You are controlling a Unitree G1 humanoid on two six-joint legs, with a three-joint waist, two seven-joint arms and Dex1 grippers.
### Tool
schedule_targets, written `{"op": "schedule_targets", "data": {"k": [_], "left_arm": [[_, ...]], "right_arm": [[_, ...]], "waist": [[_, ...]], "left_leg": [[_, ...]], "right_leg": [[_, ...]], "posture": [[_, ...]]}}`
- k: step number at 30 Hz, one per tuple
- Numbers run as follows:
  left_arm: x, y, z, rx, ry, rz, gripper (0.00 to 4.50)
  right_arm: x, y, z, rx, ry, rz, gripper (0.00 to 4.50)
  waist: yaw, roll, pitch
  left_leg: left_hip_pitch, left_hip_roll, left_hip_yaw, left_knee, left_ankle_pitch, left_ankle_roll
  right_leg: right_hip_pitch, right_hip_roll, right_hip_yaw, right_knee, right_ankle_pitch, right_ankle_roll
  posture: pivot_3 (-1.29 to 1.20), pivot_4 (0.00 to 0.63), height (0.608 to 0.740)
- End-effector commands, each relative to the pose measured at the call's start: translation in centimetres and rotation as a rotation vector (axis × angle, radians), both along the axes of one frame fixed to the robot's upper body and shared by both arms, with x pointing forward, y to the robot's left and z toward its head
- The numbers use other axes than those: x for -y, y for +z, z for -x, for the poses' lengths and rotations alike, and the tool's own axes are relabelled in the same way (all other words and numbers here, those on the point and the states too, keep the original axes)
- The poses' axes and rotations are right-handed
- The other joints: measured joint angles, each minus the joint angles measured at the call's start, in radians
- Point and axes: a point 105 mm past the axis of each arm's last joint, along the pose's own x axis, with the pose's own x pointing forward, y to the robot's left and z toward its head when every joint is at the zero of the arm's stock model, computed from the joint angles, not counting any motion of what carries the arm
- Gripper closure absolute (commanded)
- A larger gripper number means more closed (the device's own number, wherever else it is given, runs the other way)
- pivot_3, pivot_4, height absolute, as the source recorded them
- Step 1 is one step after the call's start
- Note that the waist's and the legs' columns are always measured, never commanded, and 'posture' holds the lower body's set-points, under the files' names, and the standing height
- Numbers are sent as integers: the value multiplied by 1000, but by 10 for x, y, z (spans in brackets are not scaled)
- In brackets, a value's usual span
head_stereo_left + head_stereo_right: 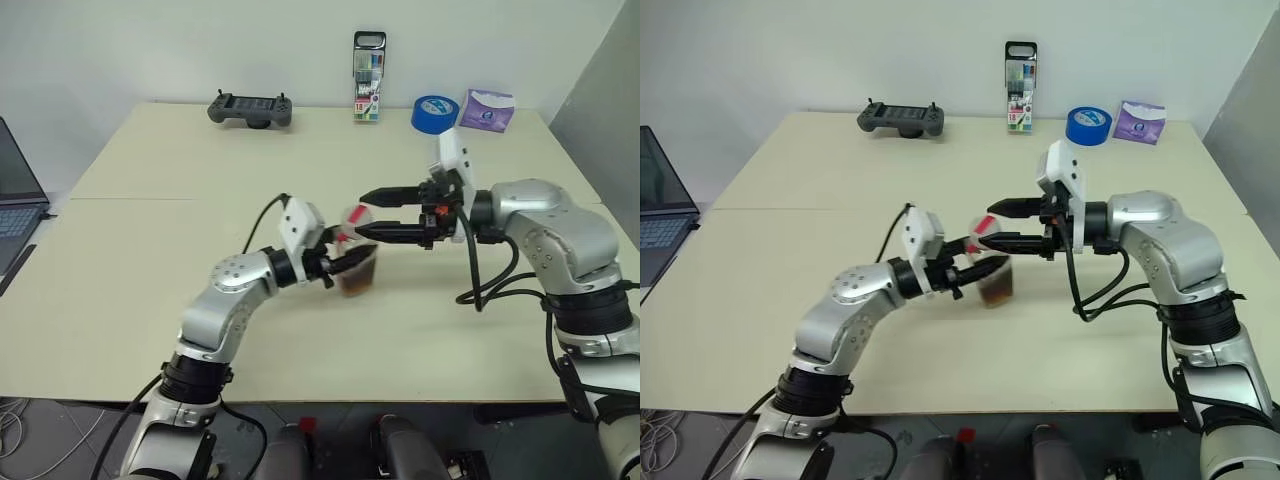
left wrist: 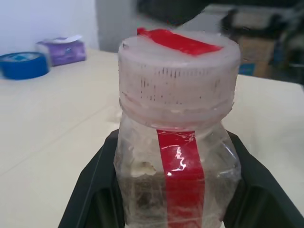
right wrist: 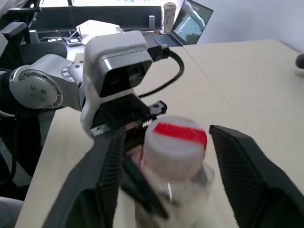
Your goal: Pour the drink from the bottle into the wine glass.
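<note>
My left gripper is pinched tight on the bottle, holding it upright near the middle of the table, with dark drink low in its body. Through my left wrist camera the cap is on, whitish with a red strip of tape across the top and down the side. My right gripper comes in level from the right, its two fingers spread to either side of the cap, not yet touching it as far as I can judge.

I cannot find the wine glass on the table from here, so I have no place to pour yet.

The risks I see: if my right fingers close off-centre, they may slip on the cap's ribbed side and twist nothing. If they bite too low, they could squeeze the soft neck instead. Turning the cap will torque the bottle, and should my left hold be weak, the bottle spins with it or tips. Once the cap loosens, any tilt could spill the drink onto the table.
</note>
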Motion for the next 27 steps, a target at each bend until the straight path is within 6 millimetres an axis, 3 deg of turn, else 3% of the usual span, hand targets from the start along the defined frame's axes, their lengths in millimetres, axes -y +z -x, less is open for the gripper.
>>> {"op": "schedule_targets", "data": {"k": [1, 6, 9, 15, 27], "left_arm": [[3, 10, 2, 40, -13, 21, 2539], [5, 9, -1, 38, -25, 19, 2539], [5, 10, -4, 50, -23, 15, 2539], [1, 18, -15, 111, 25, 23, 2540], [13, 18, -18, 121, -17, 40, 2540]], "right_arm": [[-1, 33, 9, 133, -41, -48, 356], [0, 51, 13, 181, -179, -82, 356], [0, 39, 0, 143, -403, -89, 356], [-15, 15, 8, 40, -635, -66, 356], [-36, 8, 5, -24, -848, -186, 356]], "waist": [[0, 0, 0], [1, 0, 0], [-1, 0, 0], [0, 0, 0], [-3, 1, 0]], "left_leg": [[0, 0, 0, 0, 0, 0], [-2, -1, 0, 0, 0, 0], [-1, 0, 0, 1, 0, 0], [-3, 0, -1, 0, 1, -1], [-3, -2, -1, 0, 1, -1]], "right_leg": [[0, 0, 0, 0, 0, 0], [-1, -2, 0, -1, 0, 0], [0, -2, 1, 0, 0, 0], [-2, -2, 2, 1, 0, 0], [-2, -2, 1, 0, 0, 0]], "posture": [[0, 150, 740], [0, 150, 740], [0, 150, 740], [0, 150, 740], [0, 150, 740]]}}
